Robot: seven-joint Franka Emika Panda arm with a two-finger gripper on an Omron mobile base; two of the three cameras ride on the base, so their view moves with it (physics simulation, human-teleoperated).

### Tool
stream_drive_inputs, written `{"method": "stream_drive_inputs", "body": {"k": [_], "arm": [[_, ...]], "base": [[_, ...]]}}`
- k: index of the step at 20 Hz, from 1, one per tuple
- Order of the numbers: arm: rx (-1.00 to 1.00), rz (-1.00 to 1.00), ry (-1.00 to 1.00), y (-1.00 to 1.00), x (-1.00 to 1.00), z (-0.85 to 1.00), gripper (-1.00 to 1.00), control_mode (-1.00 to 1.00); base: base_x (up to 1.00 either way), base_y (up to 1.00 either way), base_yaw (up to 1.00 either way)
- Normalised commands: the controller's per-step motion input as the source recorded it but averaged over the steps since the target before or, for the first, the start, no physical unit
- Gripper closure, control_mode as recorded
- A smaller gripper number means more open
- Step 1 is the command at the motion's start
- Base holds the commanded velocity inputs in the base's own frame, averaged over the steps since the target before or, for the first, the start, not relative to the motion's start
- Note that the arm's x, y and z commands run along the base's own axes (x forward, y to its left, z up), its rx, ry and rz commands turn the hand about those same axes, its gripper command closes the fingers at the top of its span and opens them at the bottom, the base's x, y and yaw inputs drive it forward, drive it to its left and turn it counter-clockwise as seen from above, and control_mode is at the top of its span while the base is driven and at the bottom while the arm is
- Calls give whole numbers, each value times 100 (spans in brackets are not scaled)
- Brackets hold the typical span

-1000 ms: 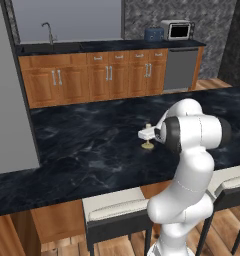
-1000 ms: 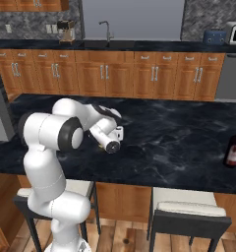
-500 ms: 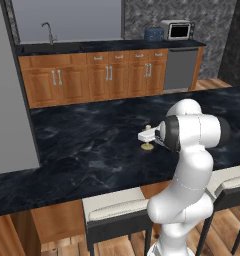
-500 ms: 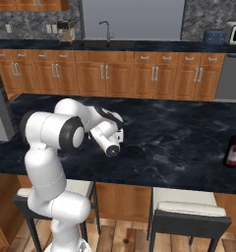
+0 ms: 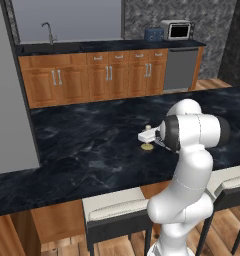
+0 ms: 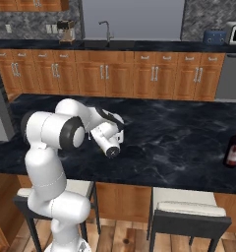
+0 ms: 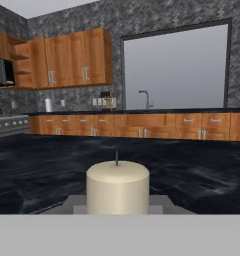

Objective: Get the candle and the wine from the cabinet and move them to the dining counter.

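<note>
The cream-white candle (image 5: 148, 141) stands upright on its brass holder over the middle of the black marbled dining counter (image 5: 82, 145). Its base is at or just above the slab. My gripper (image 5: 146, 135) is shut on it from the side. In the hand view the candle (image 7: 117, 187) with its short wick fills the lower middle, flanked by the grey fingers (image 7: 67, 204). The wine (image 6: 234, 147), a dark bottle with a red label, stands upright on the dining counter (image 6: 179, 142) far to the right, near its front edge. Wooden wall cabinets (image 7: 77, 57) hang beyond; I cannot tell which is the cabinet.
Cushioned stools (image 5: 117, 212) (image 6: 189, 216) are tucked under the near edge of the counter. Across the aisle runs a worktop with a sink tap (image 5: 48, 32), a toaster (image 5: 153, 34) and a microwave (image 5: 176, 30) over base cabinets. A grey fridge side (image 5: 7, 100) stands left.
The hand holding the candle has dipped very slightly toward the counter. The wine and everything else stay put.
</note>
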Motion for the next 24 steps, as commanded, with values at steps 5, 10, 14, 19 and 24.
{"method": "stream_drive_inputs", "body": {"k": [5,10,14,19,24], "arm": [[0,0,1,0,0,0,100,-100],[0,0,0,0,0,0,-100,-100],[0,0,0,0,0,0,-100,-100],[0,0,0,0,0,0,-100,-100],[0,0,0,0,0,0,-100,-100]], "base": [[0,0,0],[0,0,0],[0,0,0],[0,0,0],[0,0,0]]}}
